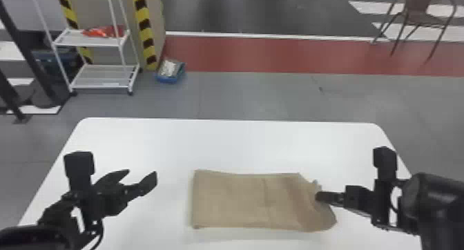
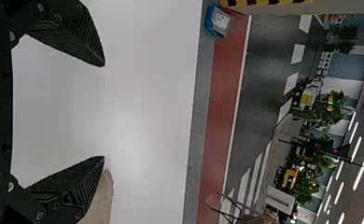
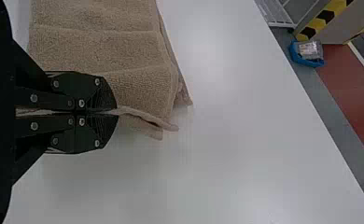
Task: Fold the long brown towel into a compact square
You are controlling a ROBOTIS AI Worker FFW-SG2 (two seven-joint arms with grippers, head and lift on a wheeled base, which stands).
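Brown towel (image 1: 234,201) lies in a flat oblong on the white table (image 1: 224,142), its right end rumpled where I have the right gripper (image 1: 318,196) closed on an edge; my left gripper (image 1: 141,173) is spread wide and empty, apart from the towel's left end

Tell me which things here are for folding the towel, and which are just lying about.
For the job:
- brown towel
- right gripper, shut on the towel
- left gripper, open
- white table

Just about:
- blue bin on the floor
- white rack
- chair
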